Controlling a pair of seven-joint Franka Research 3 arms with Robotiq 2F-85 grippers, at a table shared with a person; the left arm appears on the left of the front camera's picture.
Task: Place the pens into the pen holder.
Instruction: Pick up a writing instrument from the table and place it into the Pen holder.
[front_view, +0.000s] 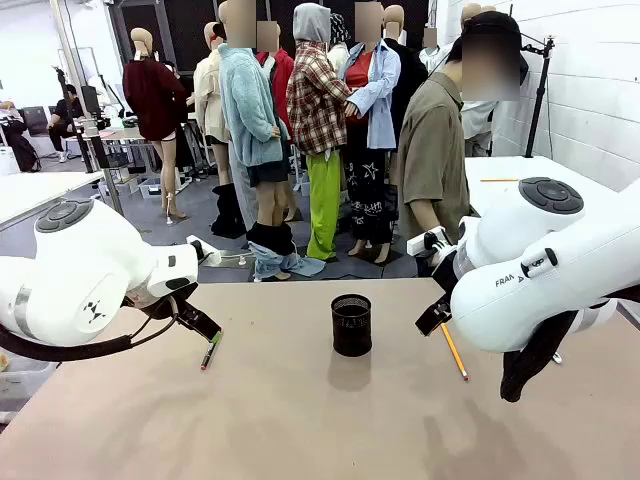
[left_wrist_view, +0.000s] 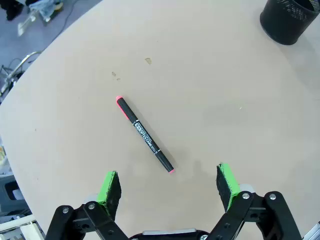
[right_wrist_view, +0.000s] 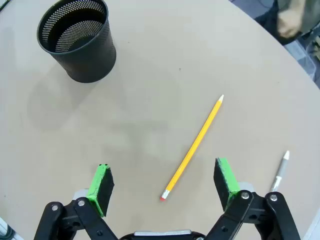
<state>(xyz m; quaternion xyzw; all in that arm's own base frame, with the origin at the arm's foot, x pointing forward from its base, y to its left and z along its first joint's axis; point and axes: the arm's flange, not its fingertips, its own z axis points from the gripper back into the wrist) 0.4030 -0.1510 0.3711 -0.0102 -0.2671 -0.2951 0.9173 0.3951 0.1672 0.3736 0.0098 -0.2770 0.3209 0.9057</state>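
The black mesh pen holder (front_view: 351, 324) stands upright at the table's middle, also seen in the left wrist view (left_wrist_view: 291, 19) and the right wrist view (right_wrist_view: 79, 39). A dark pen with red ends (left_wrist_view: 144, 134) lies flat on the table just beyond my open left gripper (left_wrist_view: 169, 187); the front view shows it (front_view: 210, 351) below the left arm. An orange pencil (right_wrist_view: 193, 147) lies on the table, below and ahead of my open right gripper (right_wrist_view: 163, 183); the front view shows the pencil (front_view: 454, 350) by the right arm. A silvery-grey pen (right_wrist_view: 280, 171) lies to its right.
A person (front_view: 440, 150) stands at the far side of the table, turned sideways. The tan tabletop (front_view: 320, 420) has bare room around the holder. The table's curved edge (left_wrist_view: 55, 45) runs close behind the dark pen.
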